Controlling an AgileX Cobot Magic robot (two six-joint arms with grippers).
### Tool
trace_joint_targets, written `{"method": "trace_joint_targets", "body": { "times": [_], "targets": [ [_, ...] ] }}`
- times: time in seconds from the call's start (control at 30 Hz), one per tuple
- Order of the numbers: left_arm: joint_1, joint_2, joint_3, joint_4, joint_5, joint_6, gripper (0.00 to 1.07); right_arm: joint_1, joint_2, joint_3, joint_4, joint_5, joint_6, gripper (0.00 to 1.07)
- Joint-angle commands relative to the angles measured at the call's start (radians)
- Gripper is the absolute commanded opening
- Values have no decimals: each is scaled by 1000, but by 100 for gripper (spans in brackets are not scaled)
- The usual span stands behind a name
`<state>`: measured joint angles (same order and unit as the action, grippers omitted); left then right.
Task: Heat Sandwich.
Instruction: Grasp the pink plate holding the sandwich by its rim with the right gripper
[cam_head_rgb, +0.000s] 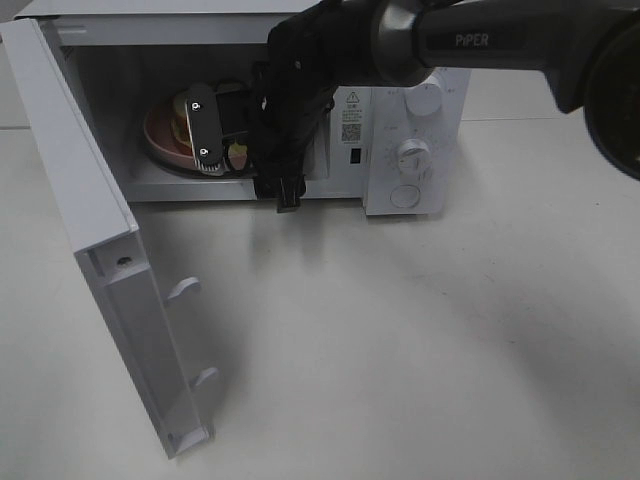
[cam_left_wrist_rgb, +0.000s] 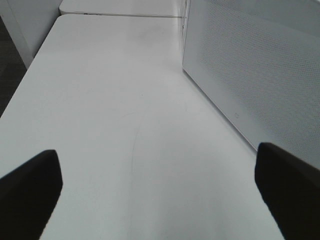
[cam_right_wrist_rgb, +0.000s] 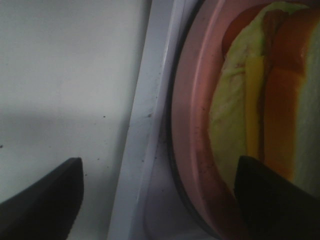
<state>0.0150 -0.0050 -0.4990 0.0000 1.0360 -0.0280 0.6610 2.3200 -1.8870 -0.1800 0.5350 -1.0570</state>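
Overhead, the right gripper (cam_head_rgb: 200, 128) is inside the open microwave (cam_head_rgb: 412, 110) at eleven o'clock. Only its wrist view shows the sandwich (cam_right_wrist_rgb: 260, 100) clearly, on the pink plate (cam_right_wrist_rgb: 187, 100), fingers wide astride the rim. The left gripper (cam_left_wrist_rgb: 157, 165) shows only in its own view, spread wide above the table (cam_left_wrist_rgb: 110, 100).

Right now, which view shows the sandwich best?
Right wrist view: the sandwich is close up, bread and yellow-green filling layers clear, on the pink plate. Exterior high shows it mostly hidden behind the right arm inside the microwave. Left wrist view shows none of it.
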Motion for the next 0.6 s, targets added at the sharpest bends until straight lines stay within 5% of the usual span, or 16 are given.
{"method": "trace_joint_targets", "body": {
  "times": [0.03,0.2,0.6],
  "targets": [
    [-5,-20,3,-6,-7,1,101,4,34,-72,-29,41,52,78],
    [-5,-20,3,-6,-7,1,101,4,96,-201,-76,78,128,77],
    [-5,-20,3,-6,-7,1,101,4,193,-310,-40,78,127,77]
  ]
}}
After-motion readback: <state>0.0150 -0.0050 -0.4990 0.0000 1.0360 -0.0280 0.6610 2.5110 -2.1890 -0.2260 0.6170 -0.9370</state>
